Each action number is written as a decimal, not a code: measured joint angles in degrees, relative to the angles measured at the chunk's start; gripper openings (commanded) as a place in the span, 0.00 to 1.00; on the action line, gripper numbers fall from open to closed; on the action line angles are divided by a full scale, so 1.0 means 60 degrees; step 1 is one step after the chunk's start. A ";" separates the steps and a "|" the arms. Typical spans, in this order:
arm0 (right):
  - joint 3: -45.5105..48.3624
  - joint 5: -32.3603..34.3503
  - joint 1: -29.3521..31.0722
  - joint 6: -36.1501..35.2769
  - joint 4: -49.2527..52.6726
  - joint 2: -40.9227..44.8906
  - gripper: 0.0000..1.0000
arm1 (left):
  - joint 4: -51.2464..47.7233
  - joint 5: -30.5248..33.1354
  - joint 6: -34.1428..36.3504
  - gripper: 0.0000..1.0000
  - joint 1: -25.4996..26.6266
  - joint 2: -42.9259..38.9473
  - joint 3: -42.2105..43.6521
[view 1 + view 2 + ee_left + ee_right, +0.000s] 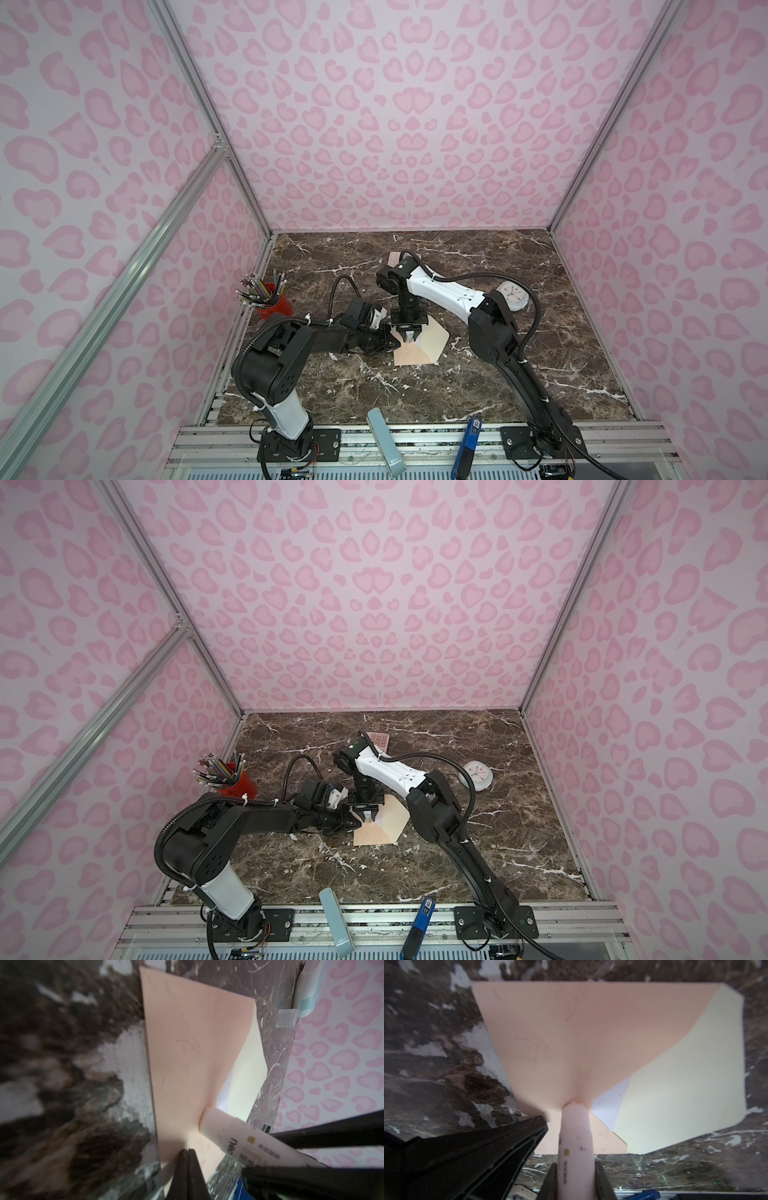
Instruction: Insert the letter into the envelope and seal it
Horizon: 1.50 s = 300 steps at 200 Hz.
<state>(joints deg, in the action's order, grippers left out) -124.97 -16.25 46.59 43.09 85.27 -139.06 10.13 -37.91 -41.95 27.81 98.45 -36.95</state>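
Observation:
The peach-tan envelope [419, 351] [380, 827] lies in the middle of the marble table, its cream flap [675, 1095] [249, 1068] folded open. A white sliver of the letter [608, 1109] [225, 1093] shows in the envelope's mouth. My right gripper [575, 1167] [410, 330] is shut on a pale glue stick [575, 1136] [228, 1136], which points down with its tip touching the envelope's peach face at the mouth. My left gripper [188, 1153] [392, 340] is shut with nothing between its fingers. Its tips rest on the envelope near one edge, beside the glue stick.
A red cup of pencils [274, 305] stands at the left. A pink calculator [379, 739] lies behind the right arm and a white clock [513, 296] at the right. A pale blue case [380, 436] and a blue tool [469, 440] lie at the front edge. A clear cap [286, 1018] stands near the clock.

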 measured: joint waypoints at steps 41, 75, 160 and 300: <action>-0.0178 0.0044 -0.0007 -0.0029 0.0178 -0.0084 0.00 | 0.0018 -0.0029 0.0000 0.04 0.0000 0.0018 -0.0004; -0.0510 0.0222 0.0015 -0.0033 0.0335 -0.0153 0.00 | 0.0051 -0.0076 0.0000 0.04 0.0000 0.0055 -0.0018; -0.0492 0.0346 -0.0098 -0.0113 0.0299 0.0856 0.00 | 0.0018 -0.0244 0.0033 0.04 0.0000 0.0229 -0.0160; -0.0240 -0.0047 0.0029 -0.0106 -0.0321 0.0634 0.00 | -0.0055 -0.0240 0.0102 0.04 0.0000 0.0226 -0.0189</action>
<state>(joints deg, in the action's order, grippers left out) -126.41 -16.53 46.76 42.46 83.35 -135.26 9.80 -39.35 -41.34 27.81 99.81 -38.09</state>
